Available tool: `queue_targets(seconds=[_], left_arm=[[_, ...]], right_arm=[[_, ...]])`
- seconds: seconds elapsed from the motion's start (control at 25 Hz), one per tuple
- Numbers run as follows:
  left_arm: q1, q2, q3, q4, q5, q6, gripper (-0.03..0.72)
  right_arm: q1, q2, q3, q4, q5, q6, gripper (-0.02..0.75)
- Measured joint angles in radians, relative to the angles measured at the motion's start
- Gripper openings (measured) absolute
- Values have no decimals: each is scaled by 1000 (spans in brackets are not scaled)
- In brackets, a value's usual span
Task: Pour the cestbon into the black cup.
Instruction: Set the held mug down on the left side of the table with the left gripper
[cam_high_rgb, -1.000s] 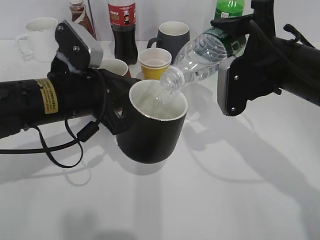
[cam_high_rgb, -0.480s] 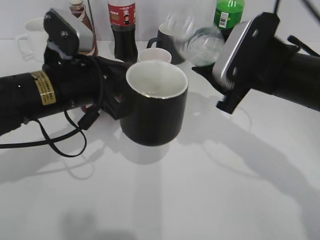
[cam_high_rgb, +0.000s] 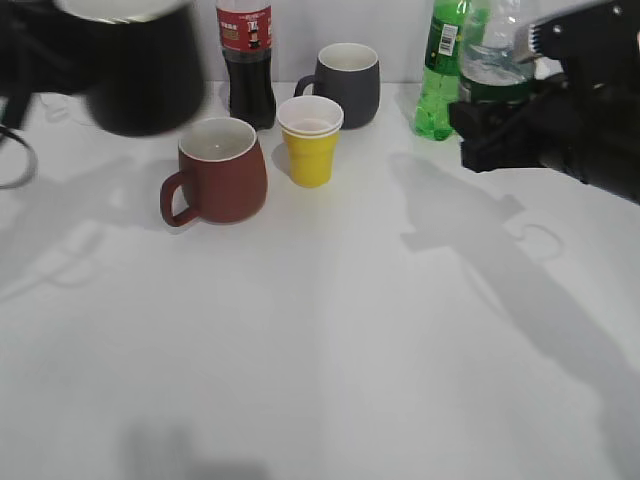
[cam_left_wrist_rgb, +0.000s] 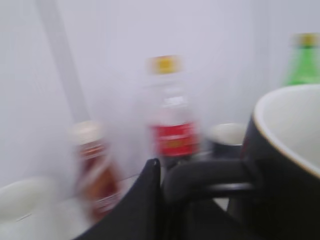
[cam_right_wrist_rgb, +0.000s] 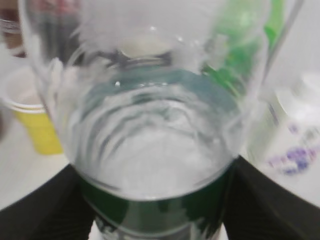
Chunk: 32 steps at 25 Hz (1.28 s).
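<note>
The black cup is held high at the top left of the exterior view, blurred, upright. In the left wrist view the cup fills the right side, and my left gripper is shut on its black loop handle. The cestbon, clear with a dark green label, stands upright at the top right in my right gripper. In the right wrist view the cestbon fills the frame between the two black fingers, with water inside.
On the white table stand a reddish-brown mug, a yellow paper cup, a dark grey mug, a cola bottle and a bright green soda bottle. A brown bottle shows in the left wrist view.
The pouring has stopped. My left gripper carried the black cup up and back to the far left. My right gripper turned the cestbon upright and drew it back to the right.
</note>
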<state>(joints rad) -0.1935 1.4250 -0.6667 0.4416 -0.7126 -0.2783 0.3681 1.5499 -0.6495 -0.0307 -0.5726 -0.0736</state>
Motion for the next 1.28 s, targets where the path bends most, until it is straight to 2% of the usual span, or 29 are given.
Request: queue_targets(seconds=[0.16,0.28,0.4,0.72,1.04,1.12,1.28], left_arm=[[154,16,1,-31,42,0,34],[233,65,2,-36,33,1,33],[277,150,2,-39,0,1,34],[290,409,3,-41,-191,70,34],[290,538,1,-83,-299,88,43],[290,546,0,-83,-308,87,71],[290,547,3,-89,-324,86,213]], right_arm=[[-64,56,0,6,-10,68,491],[-89,130,0,14,-82,101,491],[-90,203,0,14,-184,109,491],[-90,315,0,13,-291,152,491],[-90,316,0,-12,-347,174,491],[-90,316,0,-22,-347,180,491],[-90,316,0,-32,-348,187,491]])
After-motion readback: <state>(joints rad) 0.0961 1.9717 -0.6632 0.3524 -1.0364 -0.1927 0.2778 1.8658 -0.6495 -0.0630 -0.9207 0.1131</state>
